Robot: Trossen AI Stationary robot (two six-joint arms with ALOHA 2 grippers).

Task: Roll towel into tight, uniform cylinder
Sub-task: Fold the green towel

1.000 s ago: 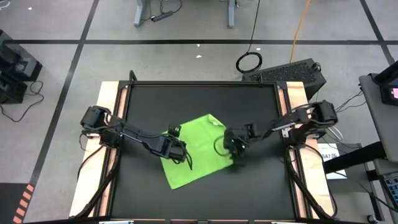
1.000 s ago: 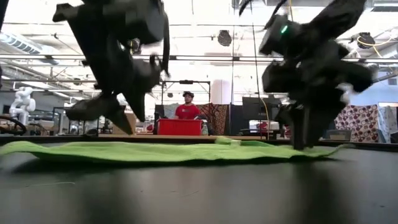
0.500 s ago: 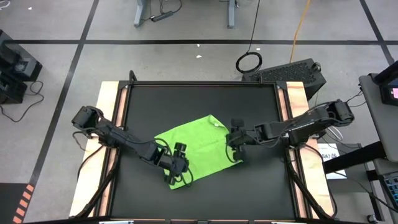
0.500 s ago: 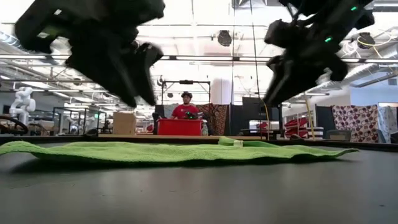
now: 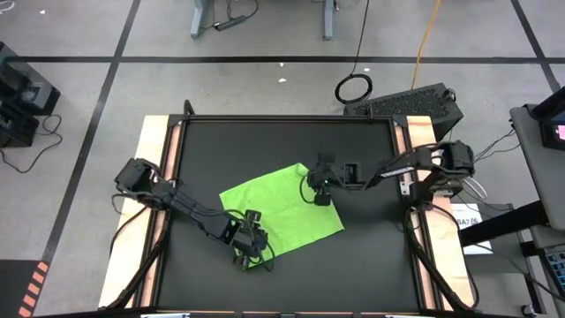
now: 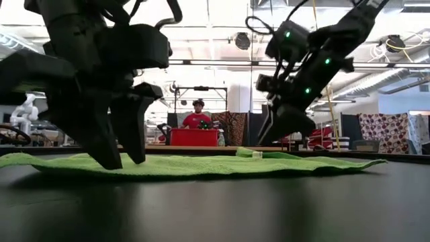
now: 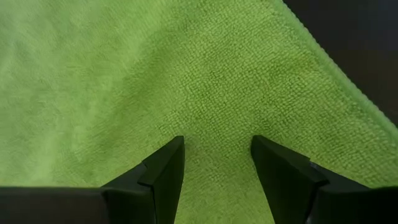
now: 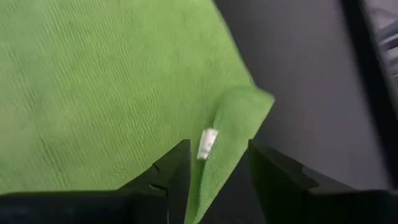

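The lime-green towel (image 5: 278, 210) lies flat and spread on the black mat (image 5: 282, 141), set diagonally. Its far corner (image 8: 239, 106) is folded over and shows a small white tag (image 8: 207, 143). My left gripper (image 5: 247, 248) is open at the towel's near corner, fingers pointing down, with the towel's edge (image 7: 336, 68) close beside it. My right gripper (image 5: 318, 183) is open and hangs above the folded far corner, clear of the cloth in the low view (image 6: 277, 133). My left gripper stands with its open fingertips (image 7: 168, 163) down on the top of the towel near its near corner (image 7: 216, 127), coming from above. No cloth is between the fingers. The towel stays flat on the mat under them (image 6: 124, 163).
Bare black mat surrounds the towel on all sides. Wooden strips (image 5: 154, 177) run along the table's left and right edges. Behind the table a person (image 6: 200, 115) stands by a red bin (image 6: 193, 136).
My left gripper has gone toward the table's near edge, to the towel's near corner, and come down onto the cloth. My right gripper has lifted off the towel's right corner and gone toward the far edge, to above the folded far corner. The towel stays flat.
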